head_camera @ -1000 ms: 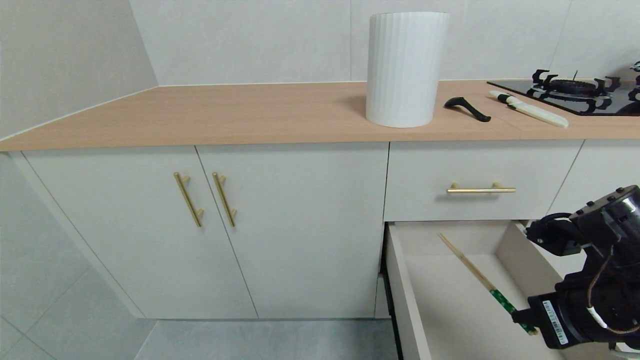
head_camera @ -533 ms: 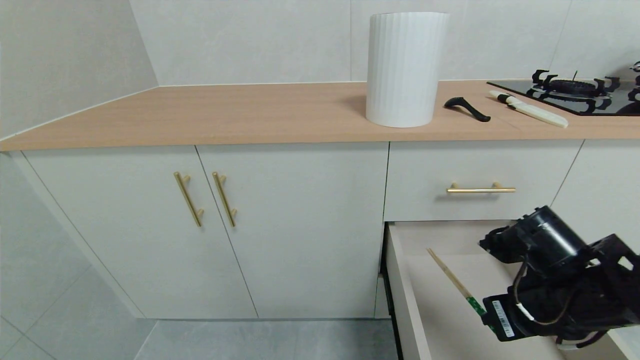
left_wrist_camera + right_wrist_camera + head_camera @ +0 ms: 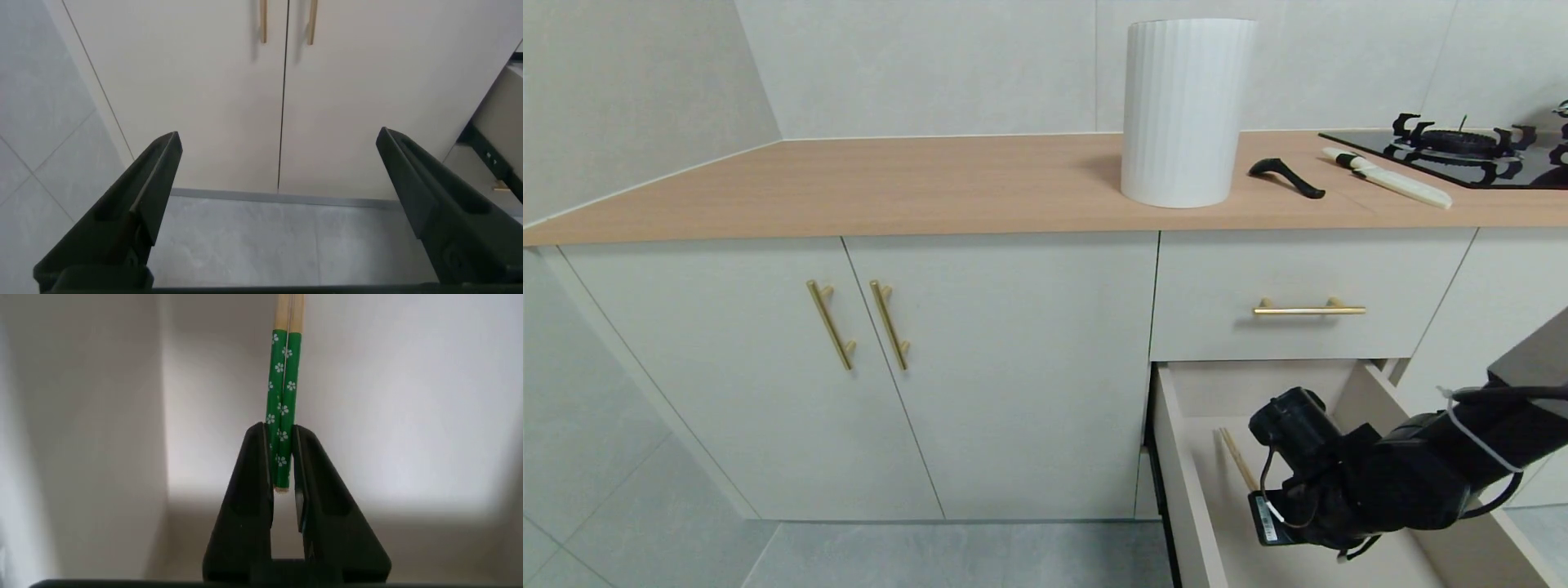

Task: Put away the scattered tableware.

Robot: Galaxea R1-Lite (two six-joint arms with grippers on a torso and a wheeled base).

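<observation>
So the right gripper [image 3: 282, 453] is clamped tight on a pair of chopsticks [image 3: 284, 367], pinched at the green flowery end with the bare wood sticking out past the fingers. In the head view the chopsticks [image 3: 1236, 458] are held down inside the open lower drawer [image 3: 1176, 457], near its left wall, tips angled toward the back. Whether the tips are resting on the drawer floor honestly can't be told. The left gripper [image 3: 282, 208] is spread wide open with nothing in it, and it's pointed at the cabinet doors [image 3: 286, 90] and the grey floor [image 3: 270, 237] below them. Just above the open drawer, a closed drawer with a gold handle [image 3: 1308, 309] can be seen. Up on the wooden countertop [image 3: 890, 184], a tall white ribbed container [image 3: 1186, 114] is parked, with a small black utensil [image 3: 1286, 177] beside it, then a white knife [image 3: 1388, 177] lying next to the black stove [image 3: 1454, 155].
</observation>
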